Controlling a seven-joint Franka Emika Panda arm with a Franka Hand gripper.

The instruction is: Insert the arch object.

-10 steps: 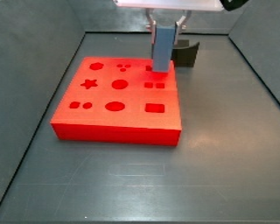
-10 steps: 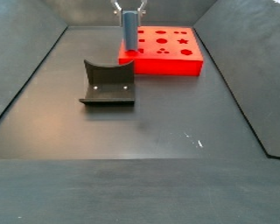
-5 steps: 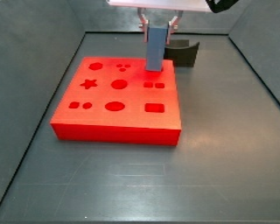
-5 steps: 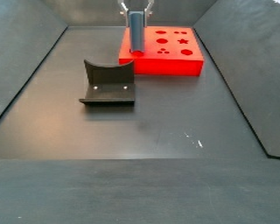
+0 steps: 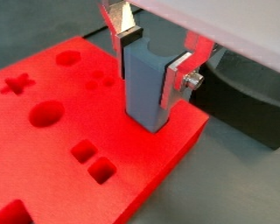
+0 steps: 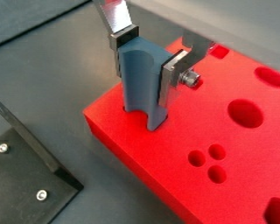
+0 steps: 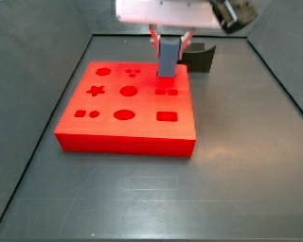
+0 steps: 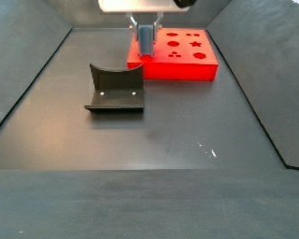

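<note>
My gripper (image 7: pixel 169 43) is shut on a blue-grey upright bar (image 5: pixel 149 83) with a semicircular groove down one face. The silver fingers (image 6: pixel 175 66) clamp its two sides in both wrist views. The bar stands over the red slab (image 7: pixel 129 128) with shaped holes, at the corner nearest the fixture. Its lower end is sunk in a hole in the slab. Both side views show the bar (image 8: pixel 146 39) upright under the gripper (image 8: pixel 145 26). No small dark grey arch block shows in any view.
The dark L-shaped fixture (image 8: pixel 115 91) stands on the grey floor beside the slab (image 8: pixel 177 67); it also shows behind the bar in a side view (image 7: pixel 200 59). Dark sloping walls ring the floor.
The gripper has shifted a little sideways over the slab and come down with the bar. Less of the bar now shows above the slab's top.
</note>
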